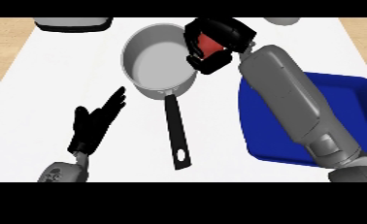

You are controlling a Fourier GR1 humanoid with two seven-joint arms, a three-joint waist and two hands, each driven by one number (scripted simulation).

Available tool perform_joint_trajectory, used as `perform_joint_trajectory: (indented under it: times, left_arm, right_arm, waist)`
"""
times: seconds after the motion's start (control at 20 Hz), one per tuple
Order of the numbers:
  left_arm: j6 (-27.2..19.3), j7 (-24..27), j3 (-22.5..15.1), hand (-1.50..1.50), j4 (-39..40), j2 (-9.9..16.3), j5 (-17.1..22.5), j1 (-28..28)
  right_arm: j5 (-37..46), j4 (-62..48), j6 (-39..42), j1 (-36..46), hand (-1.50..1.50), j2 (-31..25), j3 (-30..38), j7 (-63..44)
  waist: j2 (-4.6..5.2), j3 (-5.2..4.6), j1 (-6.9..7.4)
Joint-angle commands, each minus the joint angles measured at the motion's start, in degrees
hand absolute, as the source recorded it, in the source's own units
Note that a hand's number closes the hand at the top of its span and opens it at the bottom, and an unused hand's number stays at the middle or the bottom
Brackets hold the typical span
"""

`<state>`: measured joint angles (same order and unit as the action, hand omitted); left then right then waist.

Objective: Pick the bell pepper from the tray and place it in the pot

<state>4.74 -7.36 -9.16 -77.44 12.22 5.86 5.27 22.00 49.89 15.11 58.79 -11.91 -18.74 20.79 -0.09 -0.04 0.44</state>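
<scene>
A red bell pepper [208,45] sits inside my right hand [219,36], whose fingers and thumb curl round it; only a patch of red shows. The hand hovers at the right rim of the grey pot [159,60], which has a long black handle [176,133] pointing toward me. The blue tray [337,97] lies at the right, partly hidden under my right forearm. My left hand [97,121] rests open at the lower left, fingers straight and pointing up toward the pot.
A grey and black appliance [74,23] sits at the back left edge of the white counter [57,77]. A pale rounded object [282,21] shows at the back right edge. Wooden surface borders the counter on both sides.
</scene>
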Motion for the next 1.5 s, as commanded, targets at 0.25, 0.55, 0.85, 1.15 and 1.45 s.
perform_joint_trajectory:
  times: [0.25, 0.55, 0.85, 1.15, 1.45]
  left_arm:
    - [0.46, -0.86, -0.42, 0.00, -2.20, -0.80, -0.19, -1.02]
    - [1.85, -0.64, 1.08, 0.00, 0.23, 0.22, -0.03, 0.93]
    - [2.48, -0.80, 0.68, 0.00, -0.33, 0.31, -0.57, 1.24]
    - [2.45, 0.25, 1.27, 0.00, 1.20, -0.51, -0.69, 2.17]
    - [0.77, 0.29, -0.50, 0.00, -0.27, -2.08, -2.37, 1.19]
  right_arm:
    - [17.33, -1.41, -8.87, 4.17, 1.50, 5.80, -10.78, -9.56]
    - [23.72, -9.45, -4.61, 6.07, 1.50, 11.72, -15.98, -16.41]
    - [18.47, -13.84, 5.30, 8.07, -1.50, 11.86, -20.06, -28.18]
    - [6.40, -6.86, -3.30, 0.01, -1.50, 11.88, -18.86, -22.16]
    - [-10.20, -0.87, -11.22, -1.43, -1.50, 11.90, -7.71, -19.20]
  waist:
    - [-0.01, 0.01, 0.88]
    - [0.35, -0.03, 0.75]
    - [0.54, -0.04, 2.49]
    - [0.81, 0.04, 2.46]
    - [0.78, 0.10, 3.38]
